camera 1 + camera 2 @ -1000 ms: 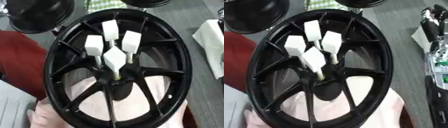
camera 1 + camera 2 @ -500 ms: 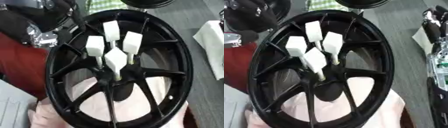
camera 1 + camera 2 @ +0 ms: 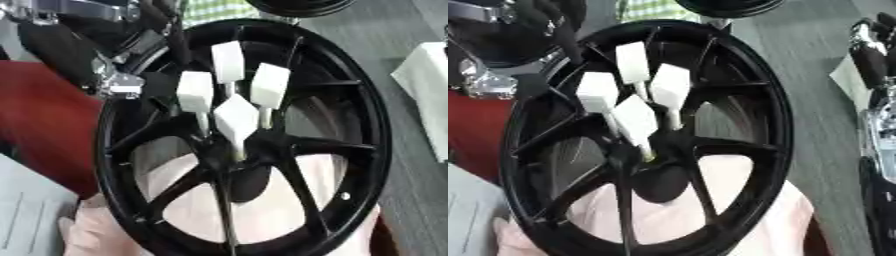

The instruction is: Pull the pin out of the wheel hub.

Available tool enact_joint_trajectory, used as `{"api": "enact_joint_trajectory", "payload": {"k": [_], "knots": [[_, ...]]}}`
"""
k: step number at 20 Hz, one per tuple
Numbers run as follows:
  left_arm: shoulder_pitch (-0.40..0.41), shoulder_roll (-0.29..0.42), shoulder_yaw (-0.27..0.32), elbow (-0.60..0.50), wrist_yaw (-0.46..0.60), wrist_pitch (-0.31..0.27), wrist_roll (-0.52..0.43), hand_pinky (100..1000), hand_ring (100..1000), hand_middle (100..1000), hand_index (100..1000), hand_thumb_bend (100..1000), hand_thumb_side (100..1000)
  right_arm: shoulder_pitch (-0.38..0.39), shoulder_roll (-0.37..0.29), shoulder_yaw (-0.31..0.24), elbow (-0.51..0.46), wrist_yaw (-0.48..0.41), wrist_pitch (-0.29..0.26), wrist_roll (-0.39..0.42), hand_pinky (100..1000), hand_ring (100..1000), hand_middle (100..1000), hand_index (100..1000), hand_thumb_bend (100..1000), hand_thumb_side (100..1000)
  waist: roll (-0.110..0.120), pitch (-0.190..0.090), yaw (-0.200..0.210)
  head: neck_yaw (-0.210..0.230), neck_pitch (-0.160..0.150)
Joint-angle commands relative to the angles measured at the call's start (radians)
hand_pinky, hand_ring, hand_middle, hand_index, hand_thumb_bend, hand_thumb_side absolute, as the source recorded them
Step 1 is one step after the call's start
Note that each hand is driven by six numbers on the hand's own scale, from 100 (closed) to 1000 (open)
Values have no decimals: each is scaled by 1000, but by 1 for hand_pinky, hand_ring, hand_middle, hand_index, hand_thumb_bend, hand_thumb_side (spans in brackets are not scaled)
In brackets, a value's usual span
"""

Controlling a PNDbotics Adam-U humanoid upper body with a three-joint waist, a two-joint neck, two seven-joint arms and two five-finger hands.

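The wheel hub (image 3: 254,150) lies almost flat in front of you, a black spoked rim resting on a pale pink cloth (image 3: 262,220). At its centre four pins (image 3: 234,117) stick out toward you, each a thin pale stem with a white block-shaped head. Three heads sit in a fan above, and the fourth, turned like a diamond, is the lowest and nearest to the middle.

Your left hand (image 3: 162,22) comes in from the upper left, with its dark fingers lying against the upper rim, just beside the leftmost white head. I cannot tell if these fingers are apart or together, and they hold no pin yet. Your right hand (image 3: 868,55) waits at the right edge, well apart from the wheel; its state is also unclear.

I judge that the pins are light and stiff, and the heads look smooth, so perhaps a little slippery. Take one by the flat sides of its head, not by the thin stem, and pull straight along the stem. The wheel seems heavy, and it lies almost flat.
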Motion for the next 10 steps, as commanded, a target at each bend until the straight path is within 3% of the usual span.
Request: {"api": "enact_joint_trajectory", "payload": {"k": [1,10], "knots": [[-28,6,26,-2,-31,-108,-120,832,807,686,862,409,934,-7,-31,1,-23,-8,-1,3,945,1000,837,903,100,555,6,-26,0,6,-5],[-25,-18,10,31,-48,-75,-120,822,809,694,891,384,937,-7,-29,5,-24,-9,-2,5,945,1000,837,903,100,555,3,-24,-2,14,-1]]}}
